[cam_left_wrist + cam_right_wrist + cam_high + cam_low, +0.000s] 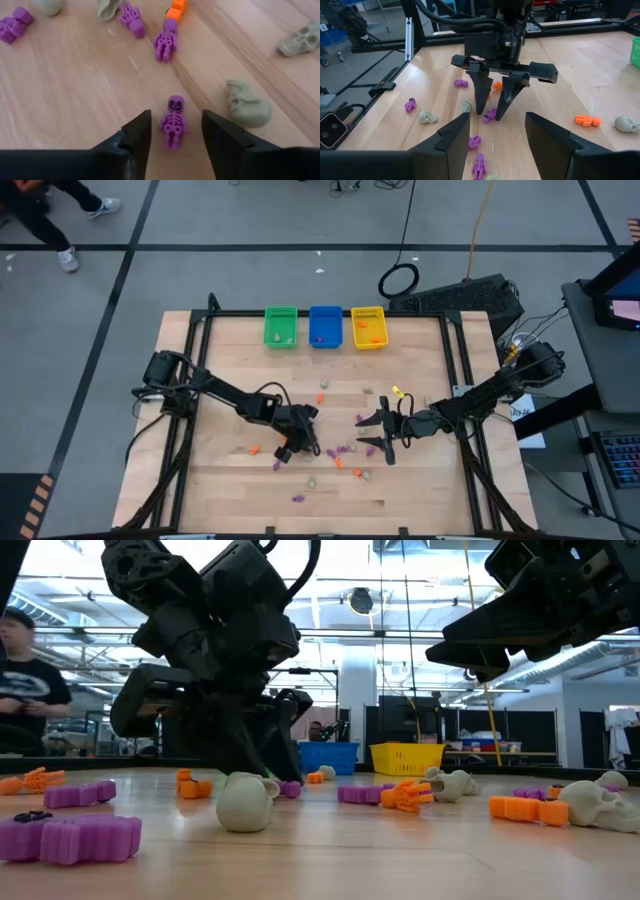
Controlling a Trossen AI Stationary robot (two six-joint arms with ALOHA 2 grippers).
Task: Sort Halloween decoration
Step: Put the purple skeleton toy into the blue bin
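Observation:
Small orange, purple and pale beige trinkets lie scattered on the wooden table's middle (330,460). My left gripper (175,119) is open and low over the table, fingers pointing down. One finger stands on either side of a purple skeleton (173,122), which lies flat on the wood with a gap on both sides. The right wrist view shows the left gripper (491,111) with its tips around that purple piece (489,116). A beige skull (247,104) lies just beside it. My right gripper (385,435) is open and hovers above the table to the right, facing the left one, over some trinkets.
Green (281,326), blue (325,326) and yellow (368,327) bins stand in a row at the table's far edge, each with trinkets inside. More purple skeletons (165,42) and a skull (301,40) lie ahead of the left gripper. A person (25,680) stands beyond the table.

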